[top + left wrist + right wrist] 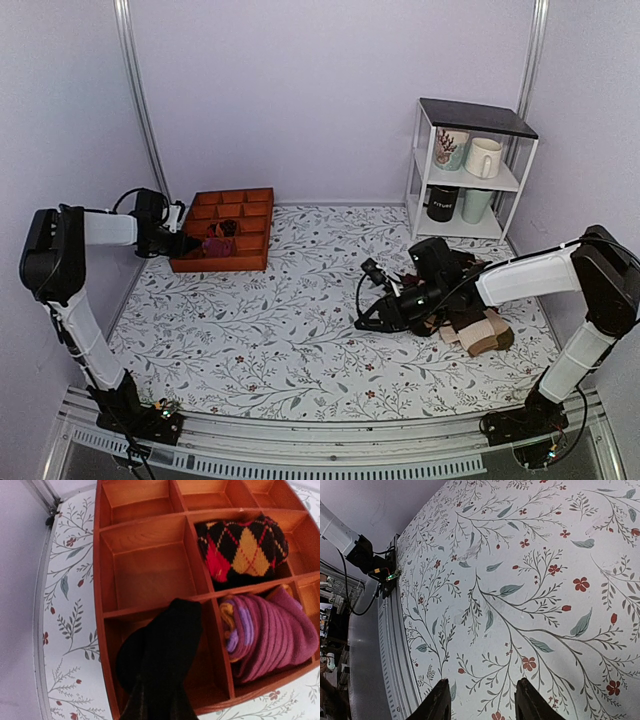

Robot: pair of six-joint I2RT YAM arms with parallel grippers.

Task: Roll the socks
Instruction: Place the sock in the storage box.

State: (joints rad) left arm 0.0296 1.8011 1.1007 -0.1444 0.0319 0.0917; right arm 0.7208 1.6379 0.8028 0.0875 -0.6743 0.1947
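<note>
White lettering on the black mug [442, 204] reads perhaps "FUTURE"; too small to confirm.

White links [522, 277], black joints [50, 255], black right gripper [482, 682] (loose black cables [361, 290])

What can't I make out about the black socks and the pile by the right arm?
- Left tool: fingers covered by the black socks, left wrist view; too small in top view.
- Black socks' lower end: cut off by bottom edge, left wrist view.
- Sock pile: partly behind the right arm, top view; outside the right wrist view.
</note>
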